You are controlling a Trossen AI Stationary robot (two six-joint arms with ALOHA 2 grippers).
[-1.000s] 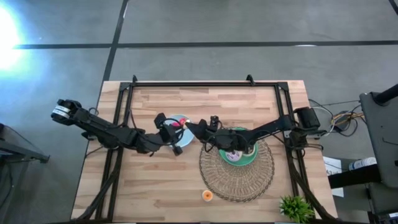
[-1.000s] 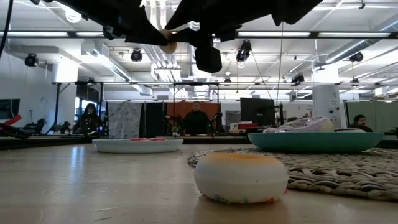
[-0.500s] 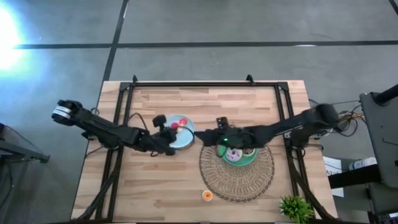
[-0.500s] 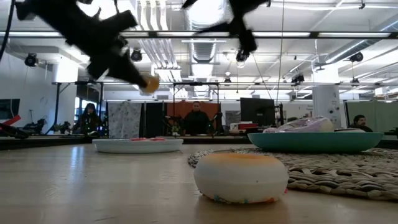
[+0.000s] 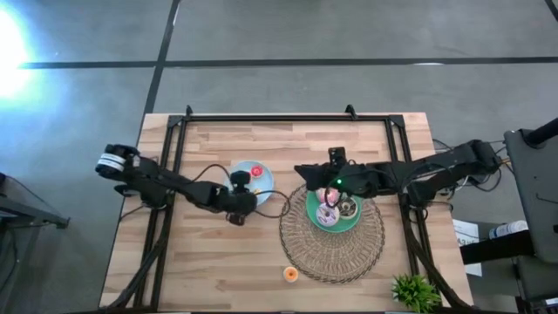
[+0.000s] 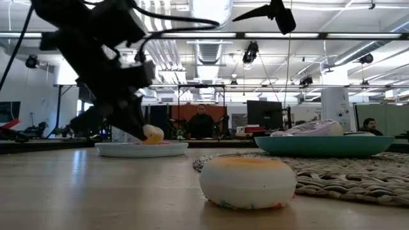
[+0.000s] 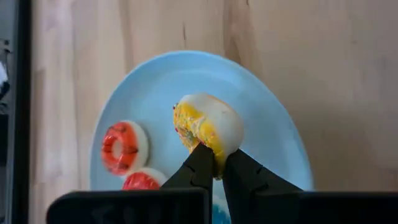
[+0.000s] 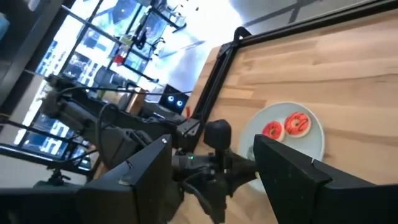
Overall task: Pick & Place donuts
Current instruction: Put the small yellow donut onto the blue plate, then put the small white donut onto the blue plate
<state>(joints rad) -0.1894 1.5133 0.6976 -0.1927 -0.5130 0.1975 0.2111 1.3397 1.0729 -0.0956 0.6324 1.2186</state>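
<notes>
Left gripper (image 7: 213, 163) pinching yellow donut (image 7: 207, 126) (edge-on) over blue plate (image 7: 267, 118), left of centre in high view. Right gripper (image 8: 211, 171) half open, above green plate (image 5: 312, 209).

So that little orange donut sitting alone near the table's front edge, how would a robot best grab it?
Probably from straight above, one finger on each side of the orange donut. It lies flat on the table, low and rounded with bulging sides, so a level approach would likely slip off. Only the mat is close beside it, so fingers should close along the mat's edge, not toward it.
</notes>
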